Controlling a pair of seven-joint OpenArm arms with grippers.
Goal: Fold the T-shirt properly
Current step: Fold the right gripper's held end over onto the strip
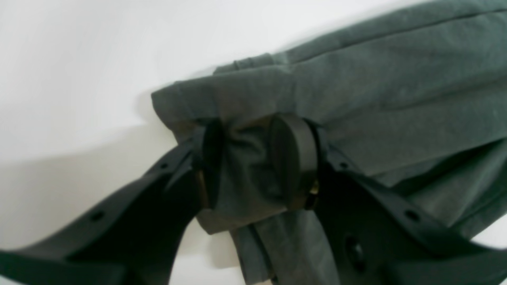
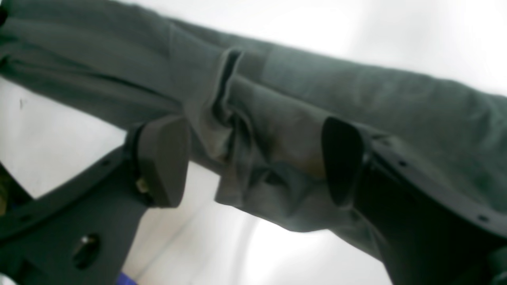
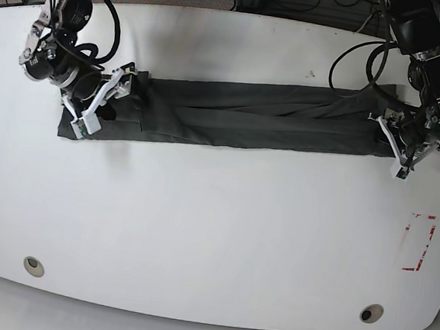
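Base view shows the dark charcoal-grey T-shirt of thin soft fabric [image 3: 240,118] folded into a long narrow band that lies across the far half of the white, rounded table [image 3: 214,227], running from one arm to the other. Its lengthwise creases run along the band, and its near edge is fairly straight.

On that view's right, the left pincer [image 3: 401,143] sits at the end of the band. The left wrist view shows its two round black pads [image 1: 295,160] pressed together on a bunched end of the T-shirt [image 1: 396,99], with a fold of cloth squeezed between them and a loose flap hanging below. The layered hem edges lie just behind the grip, over the white table [image 1: 79,59].

On the base view's left, the right pincer [image 3: 101,103] is at the other end of the band. In the right wrist view its dark pads [image 2: 164,158] stand well apart, with a crumpled, doubled-over part of the T-shirt [image 2: 356,95] lying between them; the cloth lies against the pad on that view's right, while the other pad is clear of it.

A red rectangular outline marking [image 3: 418,243] is on the table near the right edge of the base view, well apart from the cloth. Two small round metal fittings [image 3: 33,266] are set near the table's front edge.
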